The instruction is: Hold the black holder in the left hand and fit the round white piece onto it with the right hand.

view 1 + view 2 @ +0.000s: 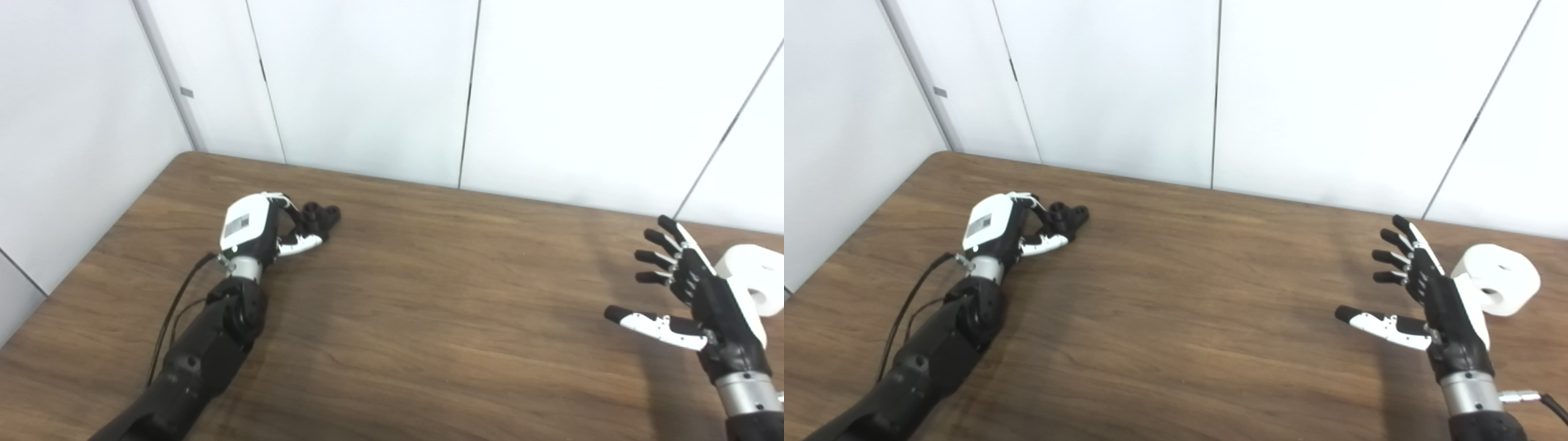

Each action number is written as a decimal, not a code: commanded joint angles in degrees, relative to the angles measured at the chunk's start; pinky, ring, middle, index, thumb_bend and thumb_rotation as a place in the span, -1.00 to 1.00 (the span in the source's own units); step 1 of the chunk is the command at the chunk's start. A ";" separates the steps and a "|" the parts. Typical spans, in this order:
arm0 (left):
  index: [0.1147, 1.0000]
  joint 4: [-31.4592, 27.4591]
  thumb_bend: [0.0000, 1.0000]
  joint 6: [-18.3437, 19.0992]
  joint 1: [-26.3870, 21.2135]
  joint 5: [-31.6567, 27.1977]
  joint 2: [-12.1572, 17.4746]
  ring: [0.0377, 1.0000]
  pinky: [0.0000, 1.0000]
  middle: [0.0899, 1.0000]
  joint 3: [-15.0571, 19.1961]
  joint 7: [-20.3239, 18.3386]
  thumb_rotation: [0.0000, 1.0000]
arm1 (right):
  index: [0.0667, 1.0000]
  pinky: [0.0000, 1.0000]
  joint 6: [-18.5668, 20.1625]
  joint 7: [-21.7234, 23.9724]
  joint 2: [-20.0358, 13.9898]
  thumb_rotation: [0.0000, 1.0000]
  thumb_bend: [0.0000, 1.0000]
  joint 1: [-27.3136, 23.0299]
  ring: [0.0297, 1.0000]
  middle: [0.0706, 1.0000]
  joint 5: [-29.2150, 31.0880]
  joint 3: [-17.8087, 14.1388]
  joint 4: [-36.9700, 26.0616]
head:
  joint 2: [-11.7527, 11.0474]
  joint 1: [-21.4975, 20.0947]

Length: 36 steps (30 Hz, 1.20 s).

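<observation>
Matt wood-grain table [429,318]; smooth white plastic-looking round piece [1500,278].

No readable text anywhere

The back of my left hand [245,223] carries a small grey label, but its print is too blurred for me to make out; I find no other letters, numbers or signs.

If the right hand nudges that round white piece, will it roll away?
The round white piece looks rigid, smooth plastic, so probably slippery. It seems to lie tilted on the brown wooden table, so a nudge would likelier slide or rock it than roll it.
</observation>
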 commanded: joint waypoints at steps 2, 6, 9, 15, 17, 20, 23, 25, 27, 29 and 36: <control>-0.18 -2.53 0.05 -4.55 1.06 1.84 -2.87 0.79 0.77 0.59 -4.17 -2.21 -0.88 | 0.85 0.35 -2.99 -0.86 -0.74 -0.59 0.33 -2.10 0.59 0.76 -0.30 -0.49 -0.57 | 0.17 -0.44; -0.18 -4.28 0.05 -6.82 1.27 2.35 -4.07 0.80 0.77 0.61 -6.96 -3.68 -0.88 | 0.86 0.34 -2.80 -0.99 -0.47 -0.57 0.34 -2.18 0.59 0.77 -0.62 -0.50 -0.61 | 0.32 -1.61; -0.18 -5.36 0.05 -9.83 1.52 1.70 -5.39 0.82 0.72 0.62 -8.58 -5.15 -0.88 | 0.86 0.32 -3.14 -1.24 -0.43 -0.54 0.34 -2.13 0.58 0.77 -1.27 -0.41 -0.56 | 0.46 -2.63; -0.18 -8.63 0.05 -14.03 2.01 0.78 -6.61 0.84 0.78 0.64 -10.93 -10.12 -0.88 | 0.86 0.38 -3.12 -1.88 0.05 -0.50 0.37 -1.96 0.59 0.77 -2.04 -0.28 -0.67 | 0.71 -5.38; -0.18 -9.54 0.05 -16.25 2.07 -0.49 -6.88 0.86 0.77 0.67 -11.64 -12.49 -0.88 | 0.86 0.35 -2.94 -2.16 0.31 -0.48 0.38 -1.96 0.57 0.77 -2.19 -0.24 -0.73 | 0.80 -6.18; -0.18 -10.47 0.05 -19.13 2.16 -2.13 -7.23 0.88 0.76 0.69 -12.67 -15.96 -0.88 | 0.86 0.35 -2.84 -2.33 0.63 -0.51 0.39 -1.96 0.57 0.77 -2.25 -0.20 -0.88 | 0.97 -7.33; -0.18 -9.53 0.05 -22.93 1.90 -3.78 -7.64 0.89 0.77 0.70 -13.62 -18.41 -0.88 | 0.85 0.40 -2.46 -2.47 0.72 -0.50 0.39 -2.00 0.56 0.76 -2.80 -0.13 -1.19 | 1.13 -8.51; -0.18 -8.80 0.05 -24.76 1.77 -3.93 -7.91 0.89 0.76 0.70 -13.84 -19.57 -0.88 | 0.85 0.39 -2.20 -2.45 0.83 -0.49 0.39 -2.00 0.56 0.75 -2.86 -0.23 -1.44 | 1.28 -8.96; -0.18 -8.06 0.05 -26.49 1.67 -4.26 -8.22 0.89 0.75 0.70 -13.95 -20.85 -0.88 | 0.84 0.38 -2.27 -2.44 0.83 -0.50 0.39 -1.98 0.56 0.75 -2.86 -0.31 -1.64 | 1.51 -9.62; -0.18 -7.15 0.05 -28.38 1.60 -4.53 -8.55 0.88 0.70 0.69 -14.26 -22.13 -0.87 | 0.84 0.37 -2.59 -2.44 0.56 -0.48 0.40 -1.94 0.56 0.75 -3.04 -0.37 -1.71 | 1.65 -10.02; -0.18 -5.35 0.05 -30.38 1.48 -6.13 -8.63 0.86 0.61 0.68 -16.18 -24.95 -0.87 | 0.85 0.35 -2.38 -2.34 0.24 -0.46 0.41 -1.88 0.55 0.76 -2.56 -0.91 -2.49 | 2.35 -12.73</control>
